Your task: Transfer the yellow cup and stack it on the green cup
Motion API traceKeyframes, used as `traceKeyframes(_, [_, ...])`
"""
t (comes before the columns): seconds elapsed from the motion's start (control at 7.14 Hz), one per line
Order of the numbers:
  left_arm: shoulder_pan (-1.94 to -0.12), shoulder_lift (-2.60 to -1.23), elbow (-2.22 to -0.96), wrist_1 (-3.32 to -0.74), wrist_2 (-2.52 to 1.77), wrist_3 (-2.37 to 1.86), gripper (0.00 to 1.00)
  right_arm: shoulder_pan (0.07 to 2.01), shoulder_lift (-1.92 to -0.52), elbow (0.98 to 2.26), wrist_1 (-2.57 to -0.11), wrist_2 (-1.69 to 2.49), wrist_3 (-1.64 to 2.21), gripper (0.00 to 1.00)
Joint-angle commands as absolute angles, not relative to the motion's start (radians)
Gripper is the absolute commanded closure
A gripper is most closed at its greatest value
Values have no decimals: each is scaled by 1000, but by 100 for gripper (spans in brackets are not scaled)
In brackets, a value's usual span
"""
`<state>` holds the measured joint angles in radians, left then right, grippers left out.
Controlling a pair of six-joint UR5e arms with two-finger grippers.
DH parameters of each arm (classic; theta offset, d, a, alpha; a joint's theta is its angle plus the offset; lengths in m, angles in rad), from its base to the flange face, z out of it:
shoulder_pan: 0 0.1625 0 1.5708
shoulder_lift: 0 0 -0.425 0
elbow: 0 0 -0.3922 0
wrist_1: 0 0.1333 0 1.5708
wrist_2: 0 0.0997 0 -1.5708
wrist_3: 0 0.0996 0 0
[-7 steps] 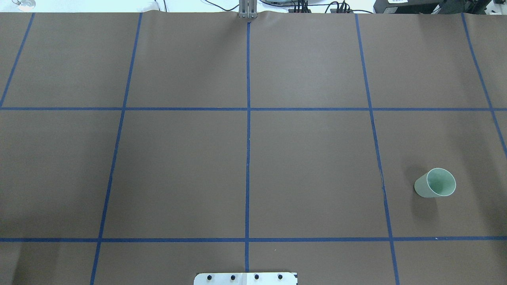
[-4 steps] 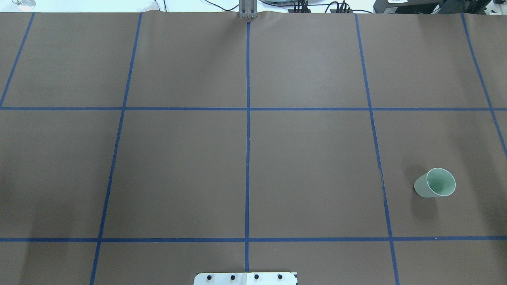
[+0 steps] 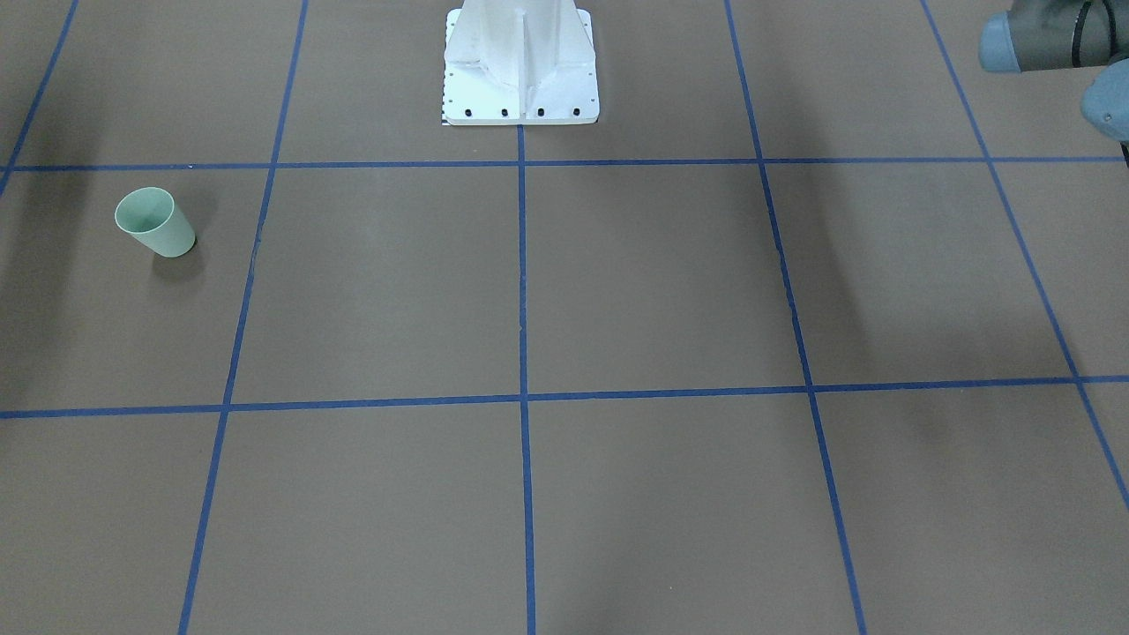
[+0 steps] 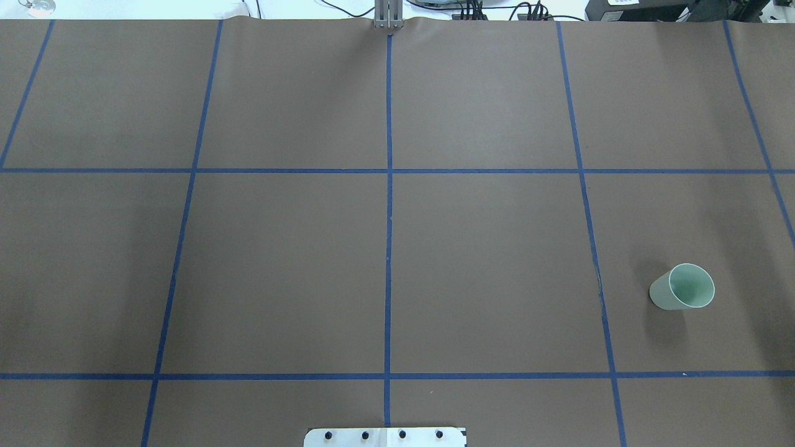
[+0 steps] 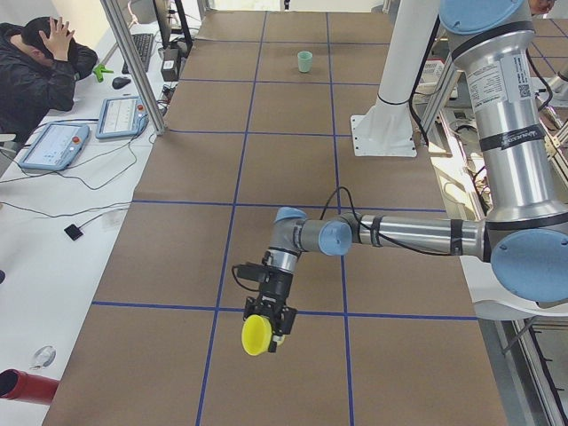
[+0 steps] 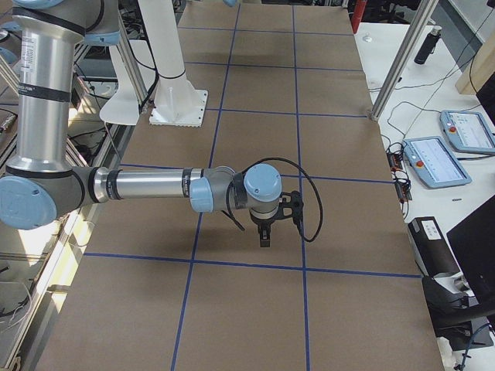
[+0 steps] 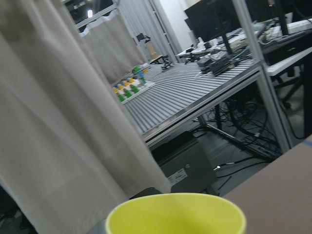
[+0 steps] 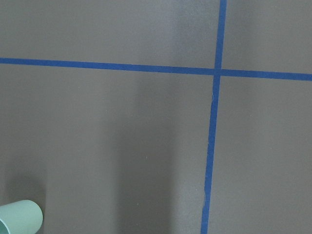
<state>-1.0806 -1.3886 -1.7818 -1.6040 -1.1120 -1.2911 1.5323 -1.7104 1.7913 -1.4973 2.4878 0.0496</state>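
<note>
The green cup [image 4: 683,287] stands upright on the brown table at its right side; it also shows in the front-facing view [image 3: 155,222], far off in the exterior left view [image 5: 304,60], and at the bottom-left corner of the right wrist view [image 8: 19,218]. The yellow cup [image 5: 256,335] is at the tip of my left gripper [image 5: 270,315], above the table near its left end. Its rim fills the bottom of the left wrist view [image 7: 175,214]. My right gripper [image 6: 264,236] points down over the table. My left gripper is partly closed on the yellow cup, but I cannot tell whether my right gripper is open or shut.
Blue tape lines divide the table into squares. The white robot base [image 3: 520,66] stands at the middle of the near edge. An operator [image 5: 40,62] sits at a side desk with control tablets [image 5: 120,115]. Metal frame posts [image 5: 133,67] stand beside the table.
</note>
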Motion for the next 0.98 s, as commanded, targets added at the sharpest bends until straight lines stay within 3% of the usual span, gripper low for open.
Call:
traceKeyframes(0.0, [-1127, -1599, -1772, -1784, -1136, -1027, 100, 1511, -1677, 1792, -1499, 2487, 54, 0])
traceKeyframes(0.56, [-1117, -1713, -1755, -2275, -1691, -762, 100, 1415, -1611, 1790, -1438, 2482, 312, 1])
traceKeyframes(0.7, [-1115, -1730, -1766, -2351, -1806, -775, 100, 1335, -1541, 1780, -1381, 2474, 434, 1])
traceKeyframes(0.84, [-1038, -1733, -1770, -2469, -1831, -831, 100, 1213, -1382, 1760, -1382, 2453, 592, 1])
